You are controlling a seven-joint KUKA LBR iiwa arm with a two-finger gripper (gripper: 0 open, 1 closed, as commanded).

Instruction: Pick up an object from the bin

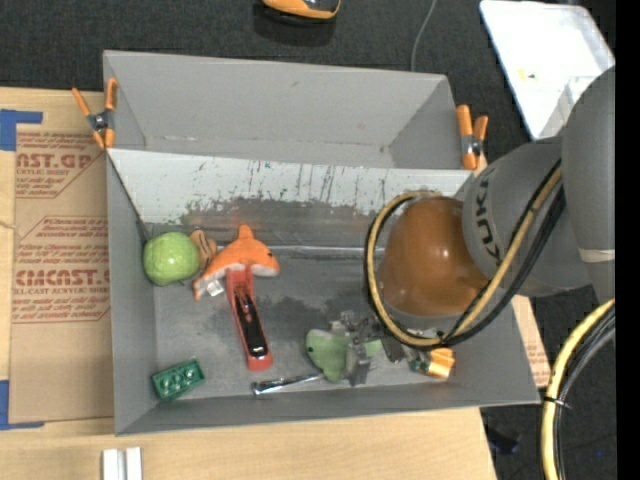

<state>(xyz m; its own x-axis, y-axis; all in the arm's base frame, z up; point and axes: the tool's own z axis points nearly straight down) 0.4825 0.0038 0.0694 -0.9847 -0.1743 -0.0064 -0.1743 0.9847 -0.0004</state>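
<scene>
My gripper [352, 342] hangs low near the bin's front wall, right of the middle, under the arm's orange dome. It sits right at a pale green soft lump [324, 351], touching or overlapping the lump's right side. A thin silver metal piece [285, 382] lies just left of the lump along the front wall. Further left, a red and black hand tool [247, 326] lies lengthwise on the floor.
An orange fish toy [243, 258] lies at the head of the red tool, with a green ball [171, 258] beside it at the left wall. A green studded brick [177, 379] rests in the front left corner. The arm covers the bin's right side.
</scene>
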